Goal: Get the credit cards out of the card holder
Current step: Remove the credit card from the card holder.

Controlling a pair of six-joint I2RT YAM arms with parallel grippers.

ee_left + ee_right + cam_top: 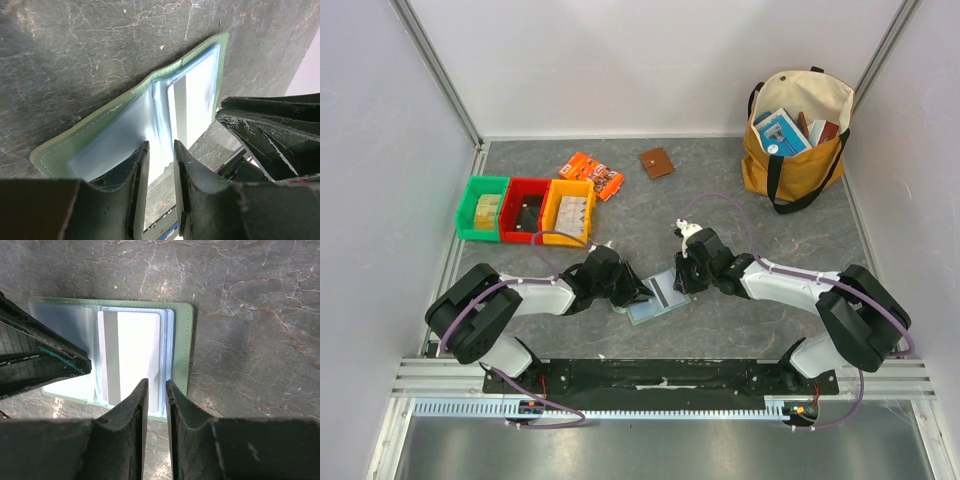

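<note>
Near the middle of the worktop's (740, 210) front edge, we see the left gripper (160, 150) low over the left leaf of the open card holder (655, 306), its fingers a narrow gap apart and clamped on nothing we can make out. If it only rests there, the holder could skate or fold shut once anything tugs. One credit card (131, 352) (white, with a grey stripe) sits fully tucked in a clear sleeve (165, 340) on the right leaf. At that leaf's right outer edge the right gripper (155, 385) hangs with fingers likewise slightly parted, empty. We judge the sleeve slick and the card's edge buried, so a pinch may catch plastic alone, drag the whole holder, or crease the stacked sleeves.
</note>
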